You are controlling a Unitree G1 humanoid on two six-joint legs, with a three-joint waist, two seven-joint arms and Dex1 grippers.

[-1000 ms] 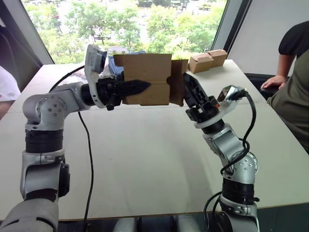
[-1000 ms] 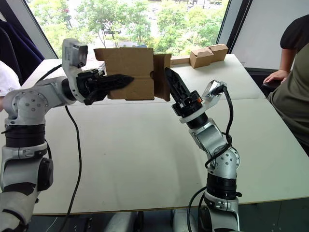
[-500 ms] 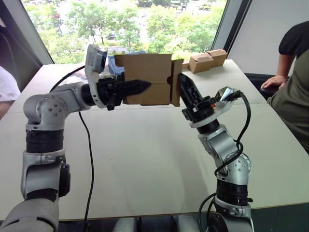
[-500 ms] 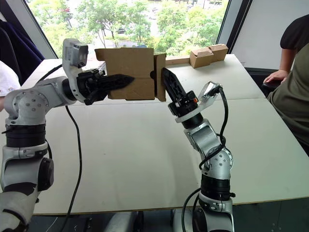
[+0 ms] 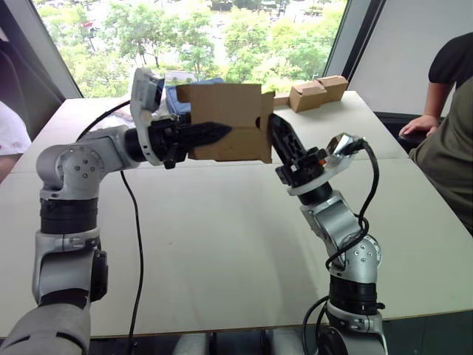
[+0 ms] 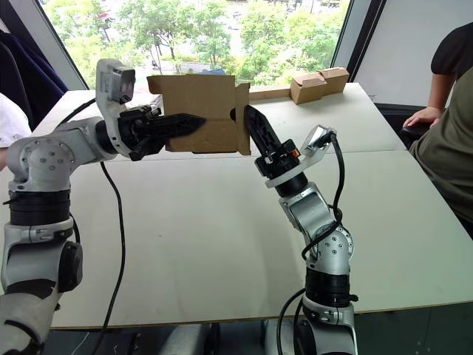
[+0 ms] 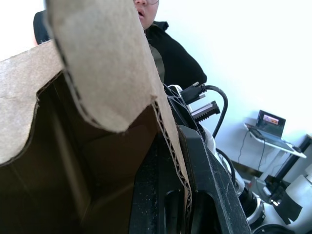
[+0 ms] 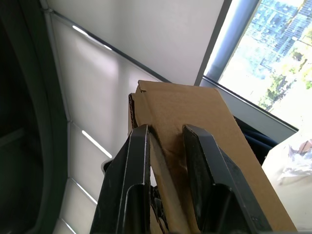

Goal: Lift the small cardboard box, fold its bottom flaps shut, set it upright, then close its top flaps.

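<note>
Held above the table (image 5: pixel 222 244), the unprinted small cardboard box (image 5: pixel 225 122) sits pinched in the left gripper (image 5: pixel 214 133) jaws, while the right gripper (image 5: pixel 281 140), jaws slightly parted, has pushed its side flap (image 6: pixel 242 118) flatter against the box.

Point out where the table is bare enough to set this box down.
The table is bare in front, between both arms, under the held small cardboard box. It is crowded at the far edge by the joined tan boxes and near the person's hand.
</note>
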